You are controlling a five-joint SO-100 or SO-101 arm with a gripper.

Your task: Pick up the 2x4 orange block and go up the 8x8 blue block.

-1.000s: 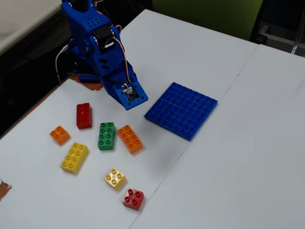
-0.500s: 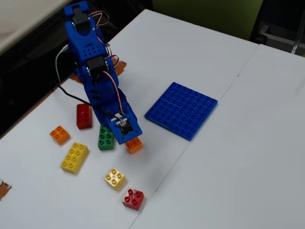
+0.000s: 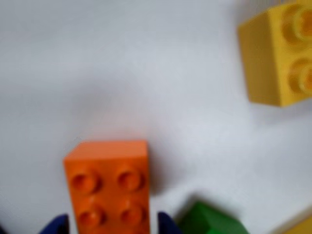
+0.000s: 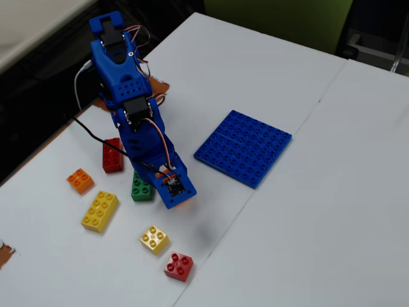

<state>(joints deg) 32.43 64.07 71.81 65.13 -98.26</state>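
orange 2x4 block (image 3: pixel 108 187) | between blue fingers (image 3: pixel 165 223) | fingers clamped on its long sides | on table (image 3: pixel 146 73)

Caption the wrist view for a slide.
Oblong orange plastic brick between the blue tool's fingertips, on a white table.

On the white tabletop (image 4: pixel 307 211), fixed view: a small orange sq. brick (image 4: pixel 80 180) at far left, a yellow oblong brick (image 4: pixel 100 210) just below-right of it, a red brick (image 4: pixel 113 155) and a green brick (image 4: pixel 142 187) partly hidden, a small yellow brick (image 4: pixel 154 239) near a small red brick (image 4: pixel 178 266). Wrist view: a yellow brick (image 3: pixel 278 53) top right, a green corner (image 3: pixel 209 222) at bottom.
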